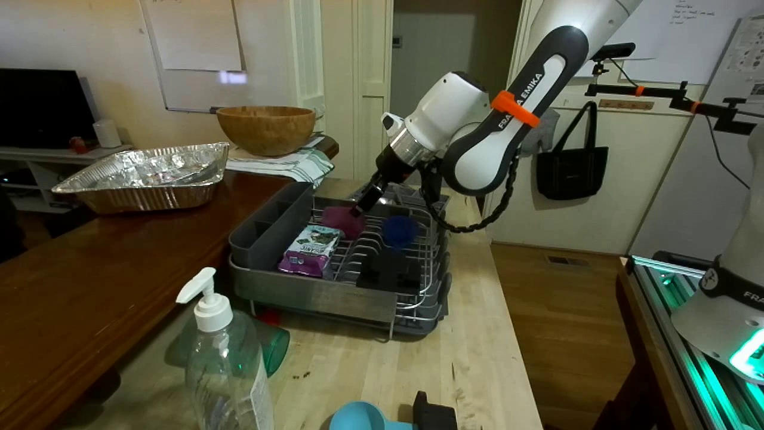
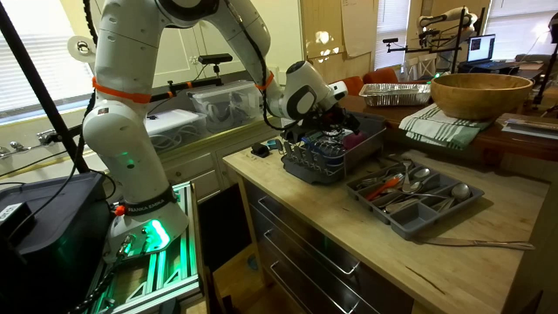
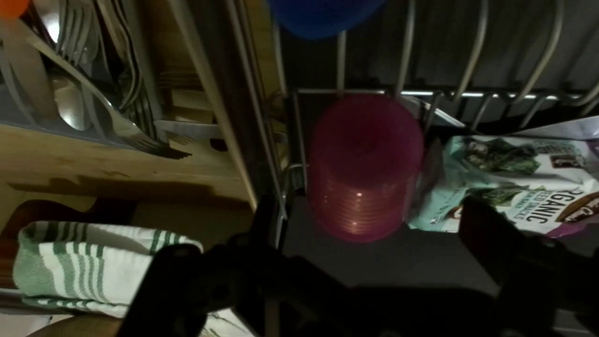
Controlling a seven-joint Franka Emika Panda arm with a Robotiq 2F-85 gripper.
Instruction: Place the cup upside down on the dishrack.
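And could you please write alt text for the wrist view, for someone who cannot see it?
A magenta-purple cup sits in the wire dishrack, with the open black claw at the picture's bottom. A snack packet lies right of it; cutlery and a green-striped towel appear at left.

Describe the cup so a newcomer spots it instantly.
On the wooden counter, find the large grey dish rack. Inside, close beside the printed snack packet, sits the cup. Unlike the blue round thing nearby, it's plain magenta.
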